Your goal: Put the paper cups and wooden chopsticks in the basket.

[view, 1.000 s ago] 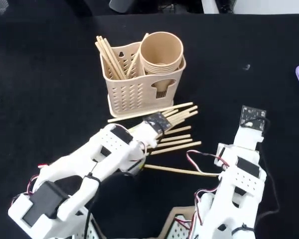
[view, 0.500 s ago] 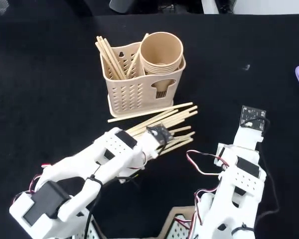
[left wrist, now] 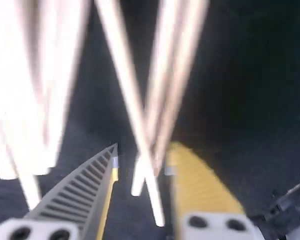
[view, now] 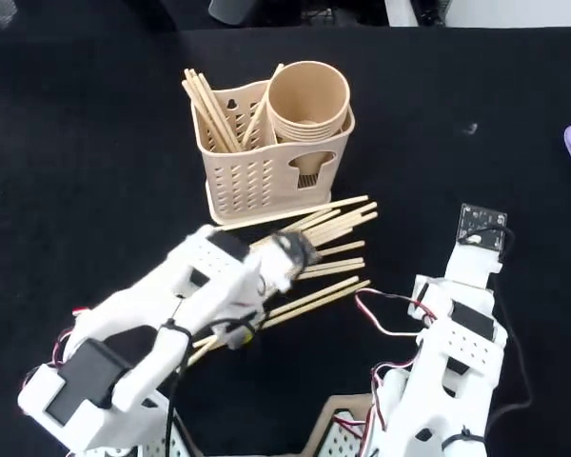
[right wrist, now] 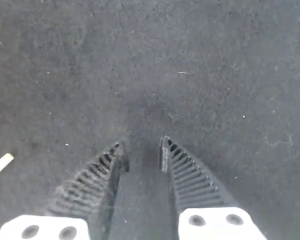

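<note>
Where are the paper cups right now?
High view: the paper cups stand stacked in the basket, right compartment, beside the chopsticks standing in its left one.

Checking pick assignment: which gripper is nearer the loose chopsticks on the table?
Left. The left gripper is right over the loose chopsticks, with some between its jaws; the right gripper sits off to their side above bare table.
</note>
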Controlling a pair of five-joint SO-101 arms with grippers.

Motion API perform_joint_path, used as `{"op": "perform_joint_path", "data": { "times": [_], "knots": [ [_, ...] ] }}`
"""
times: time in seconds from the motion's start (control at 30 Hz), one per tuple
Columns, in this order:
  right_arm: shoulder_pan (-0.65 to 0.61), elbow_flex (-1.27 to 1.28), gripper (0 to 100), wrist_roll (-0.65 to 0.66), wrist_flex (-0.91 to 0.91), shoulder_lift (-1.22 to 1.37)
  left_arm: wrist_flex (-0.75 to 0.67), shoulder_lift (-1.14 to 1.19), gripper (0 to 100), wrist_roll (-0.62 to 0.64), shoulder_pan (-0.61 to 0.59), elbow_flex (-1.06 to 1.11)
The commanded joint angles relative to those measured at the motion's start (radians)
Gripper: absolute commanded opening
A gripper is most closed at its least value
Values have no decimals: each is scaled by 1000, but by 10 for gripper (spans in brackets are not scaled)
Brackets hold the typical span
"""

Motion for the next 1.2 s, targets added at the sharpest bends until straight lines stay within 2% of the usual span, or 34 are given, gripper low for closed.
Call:
{"op": "perform_joint_path", "data": {
  "times": [0.0, 0.13, 0.23, 0.47, 0.67, 0.8, 0.83, 0.87, 1.0, 1.17],
  "knots": [
    [11, -4, 116, -3, -20, -30, -15, -5, 218, -6, -22, -91],
    [11, -4, 116, -3, -20, -30, -120, 0, 212, 5, -2, -82],
    [11, -4, 116, -3, -20, -30, -189, 32, 215, 69, 25, -61],
    [11, -4, 116, -3, -20, -30, -253, 161, 213, 157, 56, -84],
    [11, -4, 116, 0, -21, -30, -244, 209, 205, 190, 58, -125],
    [11, -4, 116, 2, -21, -30, -242, 207, 36, 190, 58, -124],
    [11, -4, 116, 2, -21, -30, -242, 207, 23, 190, 59, -120],
    [11, -4, 116, 2, -21, -30, -242, 207, 45, 190, 59, -116],
    [11, -4, 116, 2, -21, -30, -192, 206, 31, 190, 59, -131],
    [11, -4, 116, 2, -21, -30, -48, 206, 30, 184, 59, -216]
  ]
}}
